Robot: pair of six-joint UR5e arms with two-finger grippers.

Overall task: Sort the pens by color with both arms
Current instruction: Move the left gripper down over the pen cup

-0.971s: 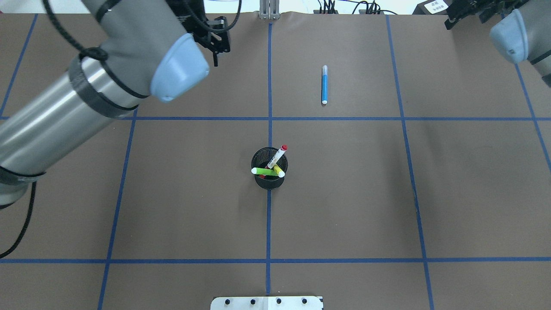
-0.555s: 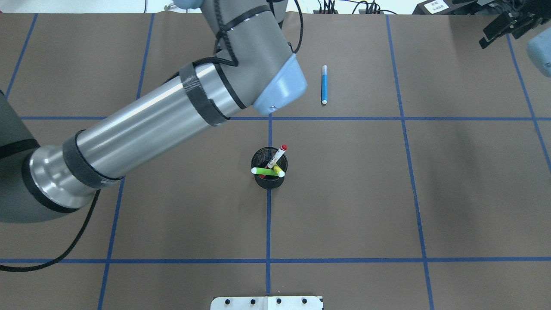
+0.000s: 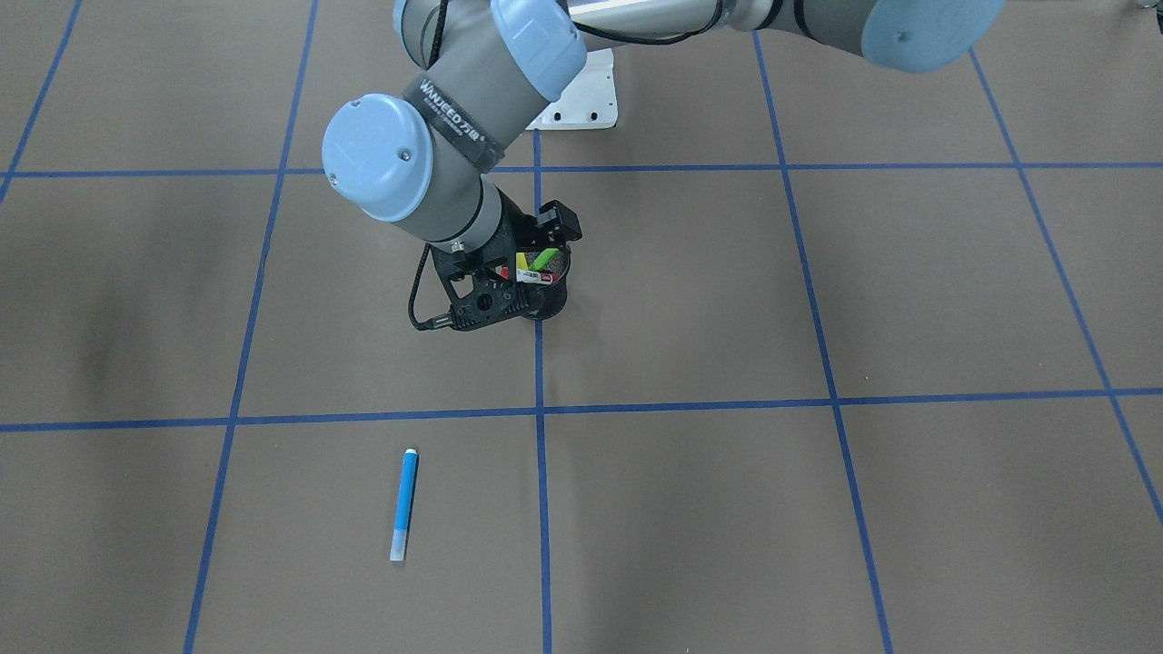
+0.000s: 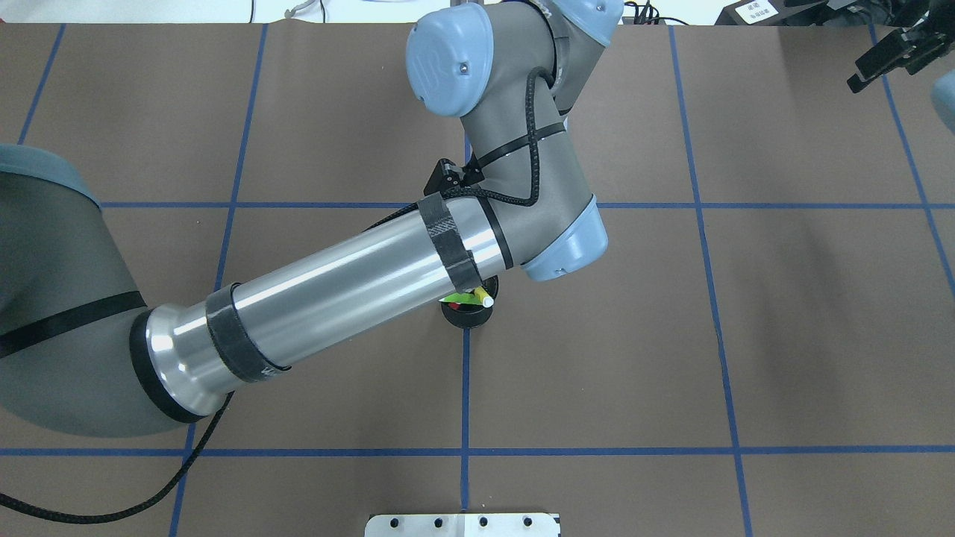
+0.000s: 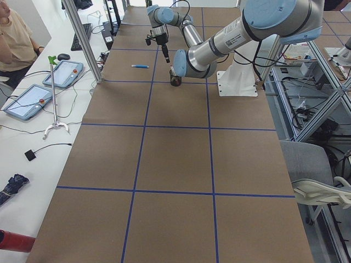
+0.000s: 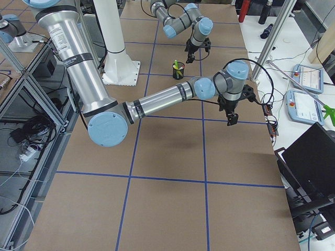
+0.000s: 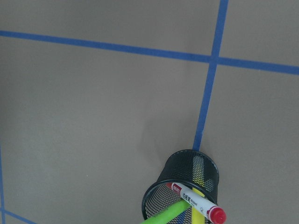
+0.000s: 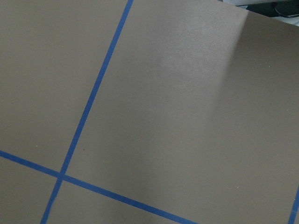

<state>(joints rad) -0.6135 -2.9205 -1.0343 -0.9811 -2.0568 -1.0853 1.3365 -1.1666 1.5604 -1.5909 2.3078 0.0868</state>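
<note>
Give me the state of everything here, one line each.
Cup: upright on the table, three pens inside.
Blue pen: lying flat, away from the cup.
Red-capped pen: leaning in the cup, cap up.
Green pen: leaning in the cup.
Yellow pen: leaning in the cup.
Left gripper: over the cup; open or shut unclear.
Right gripper: above bare table; open or shut unclear.

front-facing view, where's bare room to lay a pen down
Free: the whole square on the view's right of the black mesh cup, and the square right of the blue highlighter. Crowded: the cup, under the left gripper.
</note>
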